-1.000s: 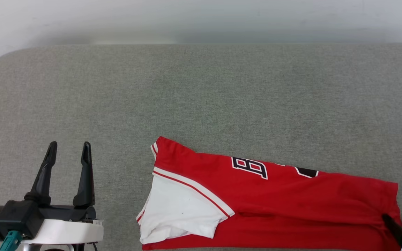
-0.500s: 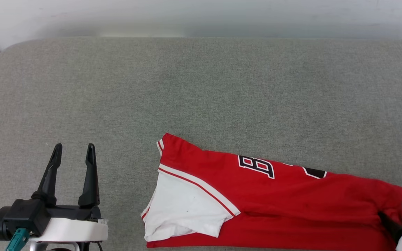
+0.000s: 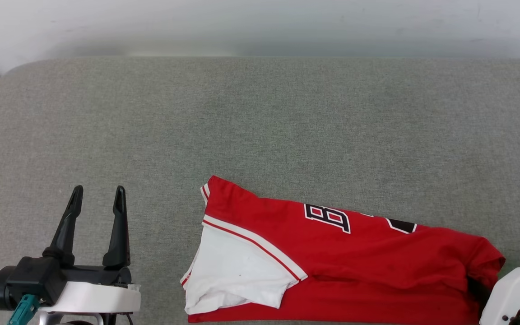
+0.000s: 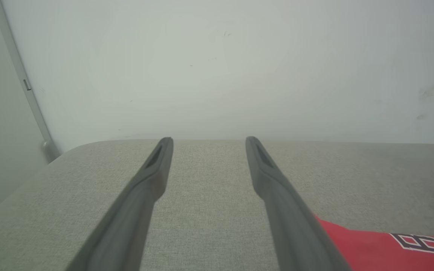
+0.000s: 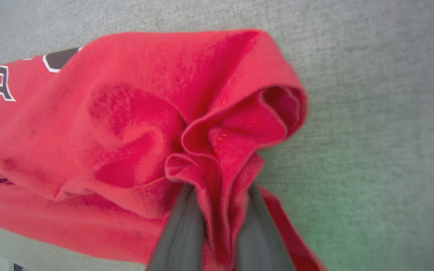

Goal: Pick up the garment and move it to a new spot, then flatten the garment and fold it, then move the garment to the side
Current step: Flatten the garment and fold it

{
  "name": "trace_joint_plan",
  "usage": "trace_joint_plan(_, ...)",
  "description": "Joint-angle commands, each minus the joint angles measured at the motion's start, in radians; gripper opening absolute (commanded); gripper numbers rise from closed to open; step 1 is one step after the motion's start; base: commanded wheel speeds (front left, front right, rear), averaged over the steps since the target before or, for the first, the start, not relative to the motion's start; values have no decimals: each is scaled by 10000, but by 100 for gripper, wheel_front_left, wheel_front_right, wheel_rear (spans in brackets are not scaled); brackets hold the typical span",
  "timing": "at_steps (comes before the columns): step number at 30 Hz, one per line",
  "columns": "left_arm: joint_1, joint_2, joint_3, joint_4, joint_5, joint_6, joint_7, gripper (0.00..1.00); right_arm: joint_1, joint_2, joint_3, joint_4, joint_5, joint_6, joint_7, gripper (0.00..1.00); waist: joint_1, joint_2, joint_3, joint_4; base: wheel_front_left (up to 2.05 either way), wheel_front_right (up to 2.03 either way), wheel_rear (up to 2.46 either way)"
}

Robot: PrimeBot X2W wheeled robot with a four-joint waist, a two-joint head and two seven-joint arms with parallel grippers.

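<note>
The garment [image 3: 377, 257] is laid lengthwise along the near edge of the grey cushion [image 3: 260, 126], on its right half. At the cushion's near right, the right gripper [image 5: 219, 192] is narrowed onto the bunched red end. Its tips are buried in cloth, so the depth of hold is uncertain. At the near left, the left gripper [image 3: 98, 190] is held wide and empty.

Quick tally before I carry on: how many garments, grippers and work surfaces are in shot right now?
Garments: 1, the red jersey-style T-shirt with white sleeves and black lettering
Grippers: 2, the left gripper open and apart from the cloth, the right gripper pinching the T-shirt's bunched red end
Surfaces: 1, the grey fabric cushion
Total: 4
</note>
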Motion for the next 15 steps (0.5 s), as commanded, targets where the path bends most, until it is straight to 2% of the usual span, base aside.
trace_joint_plan(1, 34, 67, 7, -9, -21, -9, -45, 100, 60, 299, 252, 318, -73, 44, 20, 0, 0, -1, -13, -24, 0, 0, 0)
trace_joint_plan(8, 108, 142, -22, -6, -33, -11, -45, 100, -205, -258, -532, 427, -611, 23, -603, 0, 0, -1, -45, -171, 0, 0, 0)
trace_joint_plan(15, 63, 212, -70, 17, -47, -11, -45, 100, -786, -769, -1889, 776, -1423, 29, -1192, 0, 0, -1, -40, -339, 0, 0, 0)
